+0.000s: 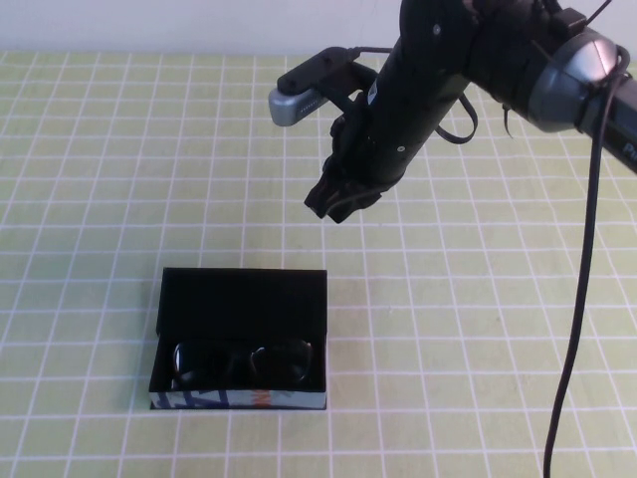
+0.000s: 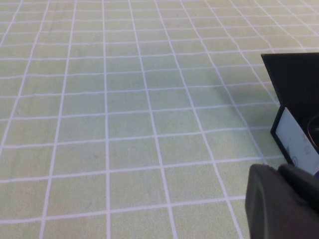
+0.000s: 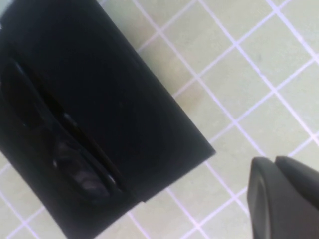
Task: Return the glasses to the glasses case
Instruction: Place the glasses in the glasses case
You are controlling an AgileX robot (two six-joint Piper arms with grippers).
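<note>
The black glasses case [image 1: 241, 299] lies open on the checked mat at front centre-left, its lid laid back flat. The black thick-framed glasses [image 1: 242, 361] lie inside its tray, behind the blue, white and orange front edge [image 1: 239, 400]. My right gripper [image 1: 343, 196] hangs in the air behind and to the right of the case, shut and empty. In the right wrist view the case [image 3: 119, 114] and glasses [image 3: 75, 159] lie below, apart from the fingers [image 3: 284, 199]. My left gripper [image 2: 281, 199] is shut and empty, beside the case's end wall [image 2: 296, 137].
A yellow-green mat with a white grid [image 1: 478, 299] covers the whole table. A black cable [image 1: 582, 299] hangs down at the right from my right arm. The left arm is out of the high view.
</note>
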